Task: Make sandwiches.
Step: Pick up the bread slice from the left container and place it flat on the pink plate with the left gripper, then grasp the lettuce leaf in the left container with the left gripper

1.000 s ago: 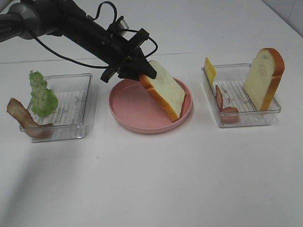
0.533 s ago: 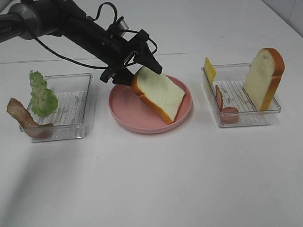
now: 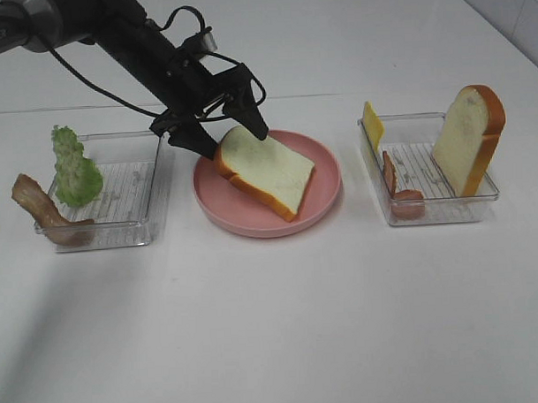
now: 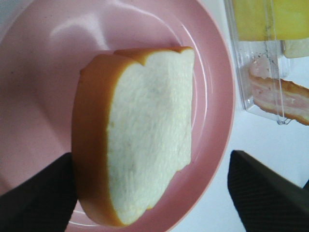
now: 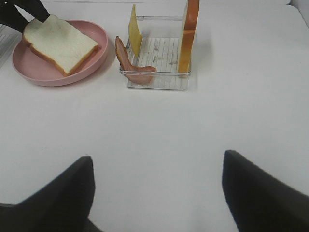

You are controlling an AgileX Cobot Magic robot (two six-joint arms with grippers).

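white bread slice (image 3: 266, 171) with orange-brown crust, pink plate (image 3: 329, 192), bright green lettuce (image 3: 76, 168), reddish-brown bacon (image 3: 41, 211) streaked pale, yellow cheese (image 3: 372, 124), clear trays (image 3: 131, 175) with ribbed, striped floors, plain white surface (image 3: 273, 325).

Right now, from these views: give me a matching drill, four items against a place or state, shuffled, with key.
Items
1. lettuce leaf
2. cheese slice
3. bread slice outside the trays
4. left hand

Places or states
A. open
B. on the pink plate
C. upright in the left tray
D. leaning on the right tray wall nearest the plate

Pairs: 1-C, 2-D, 3-B, 4-A
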